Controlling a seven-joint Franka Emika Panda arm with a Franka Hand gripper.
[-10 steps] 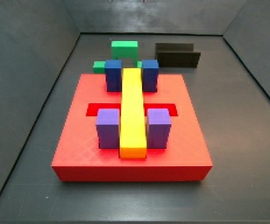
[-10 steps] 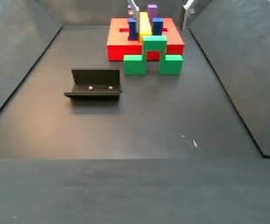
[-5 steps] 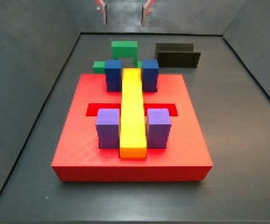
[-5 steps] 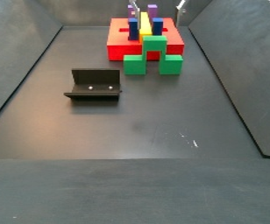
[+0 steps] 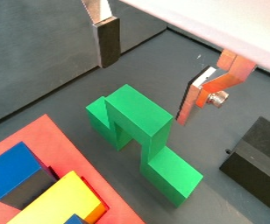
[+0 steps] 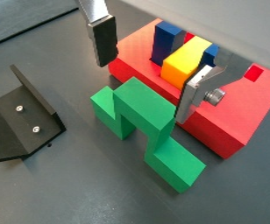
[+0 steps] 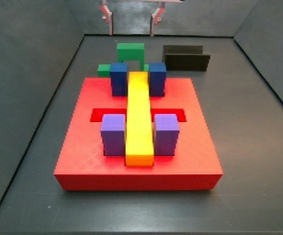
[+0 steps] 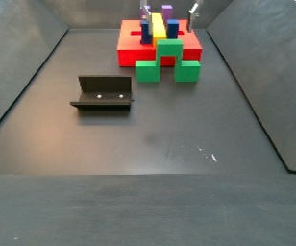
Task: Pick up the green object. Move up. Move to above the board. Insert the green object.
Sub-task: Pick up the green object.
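— Wrist views both give us the gripper [image 6: 149,63] hanging over the green object [image 6: 144,129], jaws spread wide and empty, one finger [image 5: 107,39] on either side of the raised middle cube and well clear of it.

— And where do we find the piece itself?

— On the dark floor, just beside an edge of the board [image 8: 129,46]; in a side view the green object [image 8: 167,61] stands close to the red slab. We see the yellow bar [image 7: 138,113] running along the board's middle, blue blocks [image 7: 155,77] at one end, purple blocks [image 7: 112,134] at the other.

— Anything else near?

— Only the fixture [image 8: 103,93], off to one side and apart from the green object. The gripper's fingers show plainly at the frame's edge.
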